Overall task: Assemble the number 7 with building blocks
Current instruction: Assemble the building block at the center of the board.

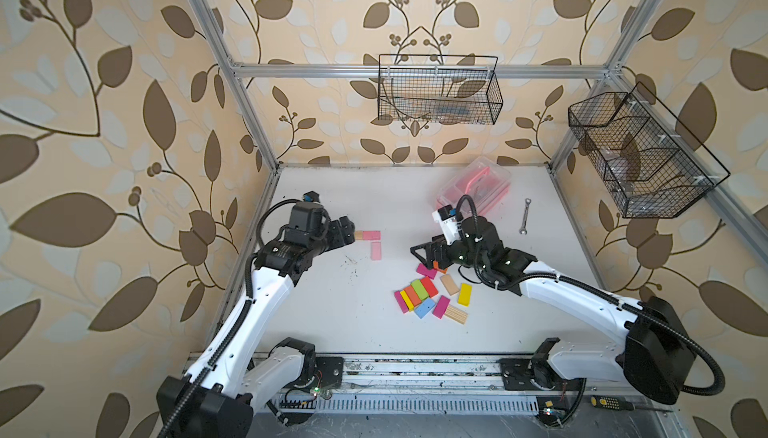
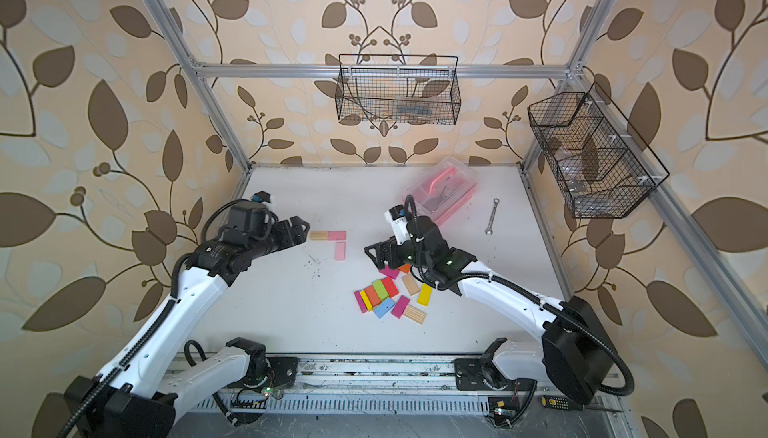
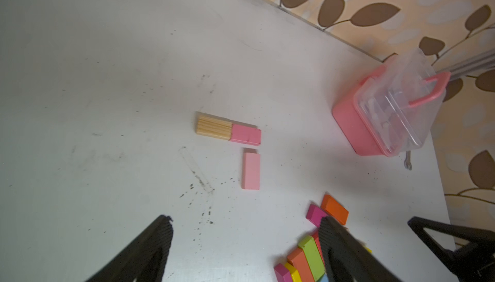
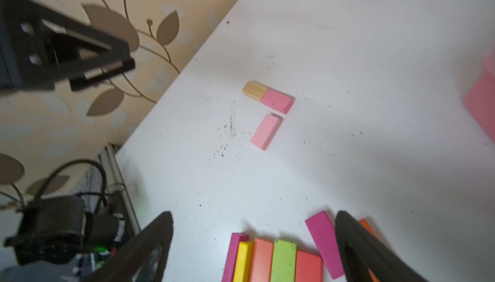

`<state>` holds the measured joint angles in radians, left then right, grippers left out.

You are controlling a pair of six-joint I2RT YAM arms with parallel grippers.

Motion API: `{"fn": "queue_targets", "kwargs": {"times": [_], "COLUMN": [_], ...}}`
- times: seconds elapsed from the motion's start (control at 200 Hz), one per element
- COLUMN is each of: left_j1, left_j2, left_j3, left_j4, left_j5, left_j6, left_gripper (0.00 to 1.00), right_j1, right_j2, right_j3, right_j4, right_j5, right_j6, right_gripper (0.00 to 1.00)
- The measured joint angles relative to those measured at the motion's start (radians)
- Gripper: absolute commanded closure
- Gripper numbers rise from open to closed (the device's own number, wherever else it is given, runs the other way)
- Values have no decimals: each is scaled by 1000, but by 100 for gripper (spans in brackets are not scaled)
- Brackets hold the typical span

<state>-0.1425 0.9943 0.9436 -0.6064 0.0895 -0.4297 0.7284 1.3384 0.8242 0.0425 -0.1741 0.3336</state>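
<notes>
Left claw [image 3: 245,220] open, empty. Right claw [image 4: 254,213] open, empty, above the loose building blocks [image 1: 419,289], lower centre of frame. Partial number 7 [image 1: 371,235], three blocks, on surface [image 1: 332,311] at centre.

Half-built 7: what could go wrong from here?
1. The open left gripper hangs high and clear of the wood block ending the bar; coming down too close could knock it out of line.
2. The open right gripper is over the magenta block, which lies close to the orange block and the packed row; closing may drag neighbours.
</notes>
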Motion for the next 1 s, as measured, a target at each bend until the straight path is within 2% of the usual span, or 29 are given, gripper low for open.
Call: {"fn": "queue_targets", "kwargs": {"times": [0.065, 0.18, 0.435, 0.73, 1.0], "left_j1": [86, 181, 326, 347, 346], "left_j2": [-1, 6, 9, 23, 31], "left_j3": [-19, -63, -112, -134, -141], "left_j4": [-18, -28, -33, -31, -18], "left_j5": [55, 146, 296, 374, 400], "left_j6": [14, 37, 98, 117, 118], "left_gripper": [11, 9, 6, 5, 5], "right_j1": [43, 86, 124, 134, 143], "right_j2": [64, 203, 427, 568, 653], "right_j3": [5, 55, 185, 217, 253], "right_j4": [32, 58, 129, 199, 220], "right_j5": [27, 72, 132, 168, 234], "right_j6": [-85, -183, -223, -189, -165], "right_gripper": [2, 2, 2, 3, 4]}}
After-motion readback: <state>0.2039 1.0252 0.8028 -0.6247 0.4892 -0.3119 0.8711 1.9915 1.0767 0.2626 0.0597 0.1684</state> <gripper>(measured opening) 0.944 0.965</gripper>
